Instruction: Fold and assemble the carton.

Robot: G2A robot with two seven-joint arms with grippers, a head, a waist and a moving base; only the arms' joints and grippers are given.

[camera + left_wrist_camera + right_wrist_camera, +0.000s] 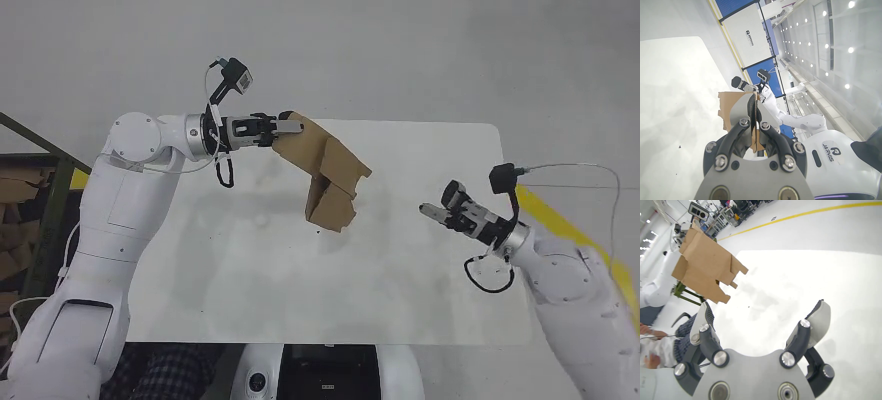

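**Flat carton held up by one edge over the table**

A flattened brown cardboard carton (pixel 325 175) is being held in the air by the left gripper (pixel 290 128). The gripper's fingers are being pressed tight onto a thin edge of the board at the carton's far left end. From that clamped end the long axis is being carried toward the near right, sloping down over the far middle of the white table (pixel 420 290). The lower end, with its notched flaps, is being hung over the table's centre. The faces being shown are plain brown board, creased along the fold lines. Whether the lowest flap is touching the tabletop cannot be told.

The right gripper (pixel 428 211) is being held over the right part of the table, well apart from the carton. Its fingers are being kept spread wide and empty, and it is being pointed left, toward the carton.

Beyond the table, a white panel (pixel 749 39) on a dark frame is being shown. It is carrying a short line of dark print with a small mark beside it.
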